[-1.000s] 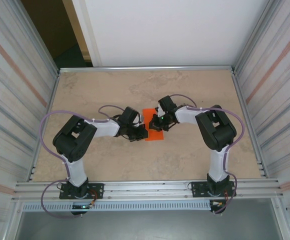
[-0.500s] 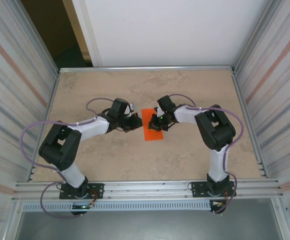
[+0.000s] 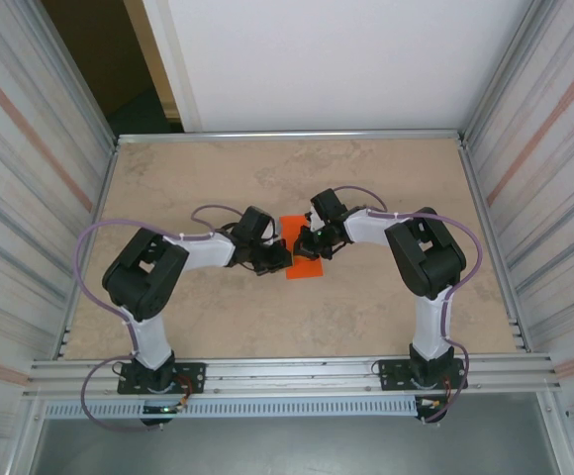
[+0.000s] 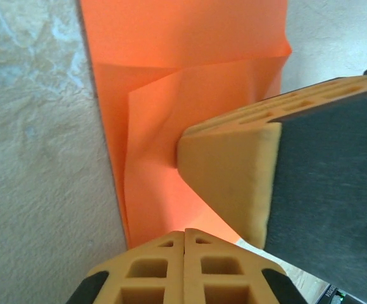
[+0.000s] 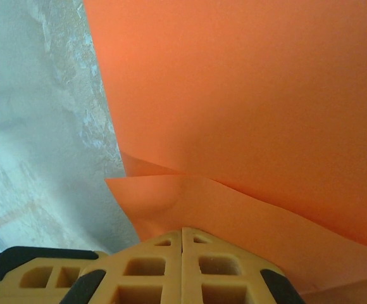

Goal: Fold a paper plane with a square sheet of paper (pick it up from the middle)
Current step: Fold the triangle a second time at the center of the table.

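The square sheet of paper (image 3: 307, 268) lies mid-table, bright orange and folded into a narrow layered strip. My left gripper (image 3: 283, 259) is shut, its tips at the strip's left edge. In the left wrist view the closed left gripper (image 4: 185, 233) rests over the paper (image 4: 171, 76), where creased flaps overlap. My right gripper (image 3: 308, 244) is shut and presses down on the strip from the right. One of its fingers (image 4: 231, 180) sits on the folded layers. In the right wrist view the closed right gripper (image 5: 182, 232) touches a raised flap of the paper (image 5: 247, 95).
The beige marbled tabletop (image 3: 366, 317) spreads around the paper. Metal rails (image 3: 287, 374) line the near edge and ribbed walls close both sides. Both arms bend inward, elbows toward the side walls.
Half a second ago the left arm had swung out to the left, away from the paper. Now its gripper is back at the strip's left edge. The right gripper stayed put.
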Controlling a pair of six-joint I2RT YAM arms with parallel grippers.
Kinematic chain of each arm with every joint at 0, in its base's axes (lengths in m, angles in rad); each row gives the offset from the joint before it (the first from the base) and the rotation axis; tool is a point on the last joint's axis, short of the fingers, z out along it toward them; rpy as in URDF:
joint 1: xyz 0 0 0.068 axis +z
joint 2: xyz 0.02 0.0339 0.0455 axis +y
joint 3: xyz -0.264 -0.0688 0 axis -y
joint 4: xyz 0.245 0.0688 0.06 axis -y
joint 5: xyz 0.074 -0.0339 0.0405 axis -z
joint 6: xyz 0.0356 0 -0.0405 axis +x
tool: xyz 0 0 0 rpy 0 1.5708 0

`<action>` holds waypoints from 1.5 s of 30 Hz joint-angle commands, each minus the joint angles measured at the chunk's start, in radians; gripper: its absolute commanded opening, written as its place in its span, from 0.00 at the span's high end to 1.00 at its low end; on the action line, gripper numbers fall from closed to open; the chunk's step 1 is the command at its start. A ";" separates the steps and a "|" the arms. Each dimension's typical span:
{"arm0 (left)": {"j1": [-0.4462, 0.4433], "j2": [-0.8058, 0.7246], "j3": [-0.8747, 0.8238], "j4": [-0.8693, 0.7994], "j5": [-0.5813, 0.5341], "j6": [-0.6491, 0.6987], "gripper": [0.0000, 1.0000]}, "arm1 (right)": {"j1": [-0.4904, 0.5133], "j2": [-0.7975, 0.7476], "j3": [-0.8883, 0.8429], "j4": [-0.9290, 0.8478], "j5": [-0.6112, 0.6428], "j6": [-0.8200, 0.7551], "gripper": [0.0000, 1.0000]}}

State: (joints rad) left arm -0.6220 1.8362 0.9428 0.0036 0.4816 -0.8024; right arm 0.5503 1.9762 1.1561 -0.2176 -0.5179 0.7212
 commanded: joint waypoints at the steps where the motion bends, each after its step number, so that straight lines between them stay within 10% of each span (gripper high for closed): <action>1: -0.003 0.023 0.017 -0.004 0.019 -0.001 1.00 | 0.002 0.024 0.005 -0.043 0.012 0.003 0.98; 45: -0.006 0.052 -0.051 -0.157 -0.101 0.008 1.00 | -0.007 -0.030 -0.057 -0.013 0.030 -0.076 1.00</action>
State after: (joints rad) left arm -0.6239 1.8534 0.9356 0.0036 0.4595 -0.8017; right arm 0.5663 1.9202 1.0847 -0.2321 -0.5159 0.6640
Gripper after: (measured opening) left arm 0.052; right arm 0.044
